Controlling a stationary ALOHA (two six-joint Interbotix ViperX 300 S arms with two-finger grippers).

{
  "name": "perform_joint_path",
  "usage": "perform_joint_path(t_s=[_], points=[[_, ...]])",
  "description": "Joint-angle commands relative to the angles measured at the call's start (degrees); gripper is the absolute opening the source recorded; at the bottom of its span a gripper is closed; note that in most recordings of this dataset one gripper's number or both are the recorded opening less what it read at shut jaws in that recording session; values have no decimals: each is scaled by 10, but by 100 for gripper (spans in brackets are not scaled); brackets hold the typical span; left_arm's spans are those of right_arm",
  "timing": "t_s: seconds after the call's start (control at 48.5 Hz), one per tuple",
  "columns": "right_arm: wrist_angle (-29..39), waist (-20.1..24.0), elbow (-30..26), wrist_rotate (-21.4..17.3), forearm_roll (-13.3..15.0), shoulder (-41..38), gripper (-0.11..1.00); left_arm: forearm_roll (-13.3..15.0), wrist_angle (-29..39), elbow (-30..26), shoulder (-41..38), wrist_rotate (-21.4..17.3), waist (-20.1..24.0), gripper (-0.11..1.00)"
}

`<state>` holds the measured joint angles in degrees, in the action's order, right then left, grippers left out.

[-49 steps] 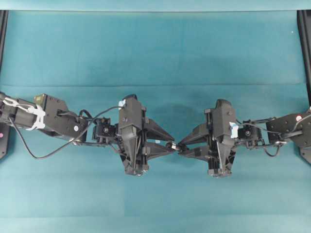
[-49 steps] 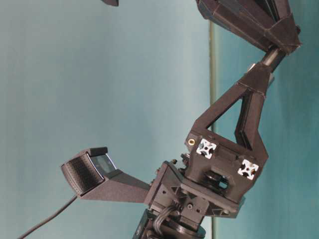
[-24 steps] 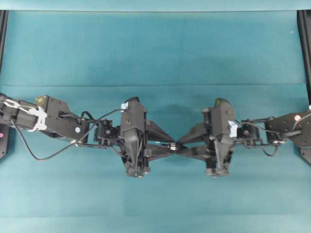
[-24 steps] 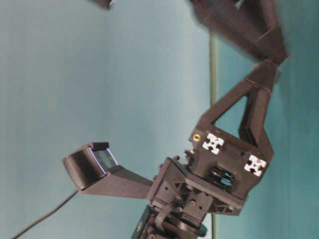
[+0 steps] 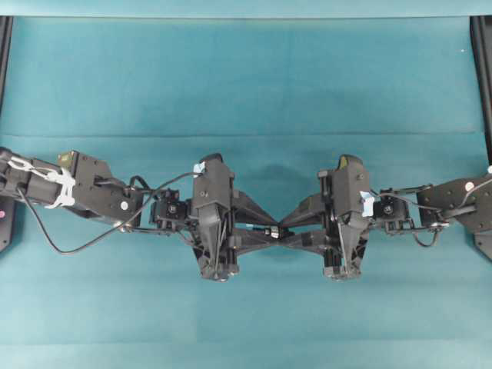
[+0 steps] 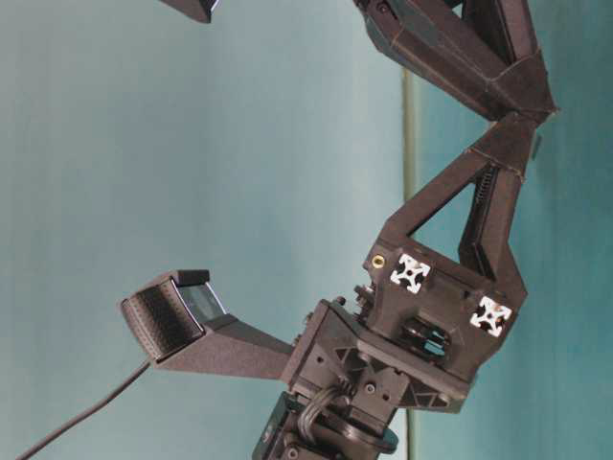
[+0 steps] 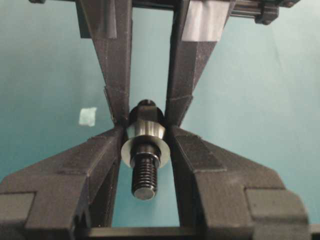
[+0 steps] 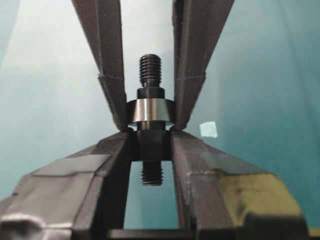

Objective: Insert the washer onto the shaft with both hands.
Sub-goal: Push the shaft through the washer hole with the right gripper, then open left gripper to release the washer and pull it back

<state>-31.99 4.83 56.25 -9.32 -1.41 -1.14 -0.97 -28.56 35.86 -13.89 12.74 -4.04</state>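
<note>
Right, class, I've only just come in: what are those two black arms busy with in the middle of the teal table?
The two black robot end effectors meet tip to tip above the teal table. The right end effector is shut on the dark grey threaded metal shaft. The left end effector grips the shiny grey metal washer, which already sits around the shaft, with the shaft's thinner threaded end poking through it. A pale tape scrap lies on the table below.

the washer [image 7: 144, 131] is shiny brushed metal; the shaft [image 8: 150, 67] is dark metal, threaded at its ends. beneath them the counter [image 5: 246, 77] wears matt teal cloth, faintly creased.
</note>
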Motion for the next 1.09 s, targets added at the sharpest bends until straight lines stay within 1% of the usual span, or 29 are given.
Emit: perform_joint_path(t_s=[0.0, 0.165, 0.474, 0.659, 0.7, 0.783, 0.844, 0.886, 0.927, 1.071], points=[[-11, -4, -16, 0, -1, 6, 0, -1, -3, -16, 1, 0, -4, 37], [-11, -4, -16, 0, -2, 6, 0, -1, 9, -30, -4, 0, -2, 37], [-9, -4, -16, 1, -1, 6, 0, -1, 63, -40, -3, -6, -2, 37], [-11, -4, -14, 2, -1, 7, 0, -1, 66, -39, 3, -7, -2, 37], [-11, -4, -15, 2, -1, 6, 0, -2, 66, -40, 4, -9, -1, 42], [-11, -4, -15, 2, -1, 7, 0, -2, 69, -40, 12, -14, -2, 65], [-11, -4, -14, 2, -1, 7, 0, -1, 70, -35, 21, -20, -1, 79], [-11, -4, -13, 2, -1, 7, 0, -2, 74, -33, 27, -26, -1, 86], [-11, -4, -13, 2, -1, 8, 0, -2, 77, -28, 33, -34, -1, 89], [-11, -4, -12, 1, -1, 8, 0, -2, 100, -18, 54, -58, -1, 88]])
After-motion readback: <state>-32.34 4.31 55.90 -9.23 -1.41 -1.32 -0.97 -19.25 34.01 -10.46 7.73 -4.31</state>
